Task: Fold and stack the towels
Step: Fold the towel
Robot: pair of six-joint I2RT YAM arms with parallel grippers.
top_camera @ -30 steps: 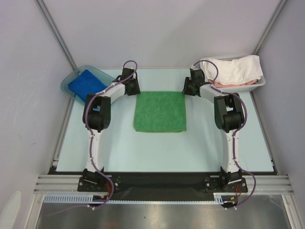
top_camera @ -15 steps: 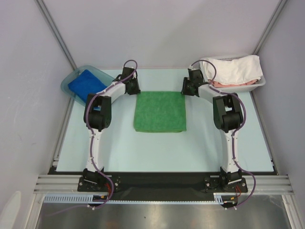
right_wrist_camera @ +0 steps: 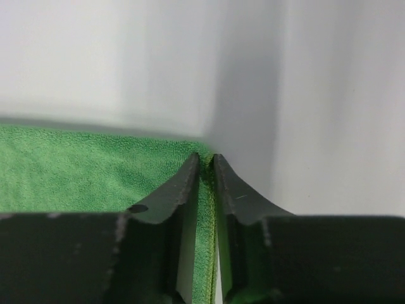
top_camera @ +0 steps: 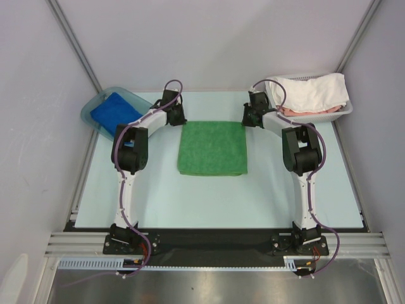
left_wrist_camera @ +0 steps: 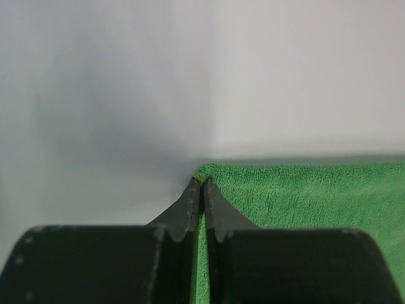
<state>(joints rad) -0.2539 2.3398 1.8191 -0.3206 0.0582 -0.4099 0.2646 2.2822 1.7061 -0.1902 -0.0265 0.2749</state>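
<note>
**Q:** What lies nearest the camera in the overhead view?

**A:** The left arm [top_camera: 124,190] and right arm [top_camera: 306,193] stand bolted at the near edge of the pale table [top_camera: 190,199]. Both reach away from their bases towards the far side.

**Q:** Where is the towel being handled?

**A:** The green towel [top_camera: 212,149] lies flat at mid-table, between the two arms. It appears as a neat, roughly square shape with a doubled thickness along its near edge.

**Q:** How do the pincers stand?

**A:** The left gripper [left_wrist_camera: 202,180] sits at the towel's far-left corner. In the left wrist view its two dark fingers [left_wrist_camera: 185,212] are drawn together, with the green corner nipped at their tips. The right gripper [right_wrist_camera: 207,157] sits at the far-right corner. In the right wrist view its jaws stand almost together, the green hem caught in the narrow slit between them. Each is thus clamped on a far corner of the green towel.

**Q:** What lies beyond?

**A:** At the far left, a translucent bin [top_camera: 87,113] holds the blue towel [top_camera: 112,112], folded and lying inside it. At the far right, a white basket [top_camera: 335,113] holds a heaped white cloth [top_camera: 310,92], with a pinkish item [top_camera: 302,111] showing beneath it.
</note>
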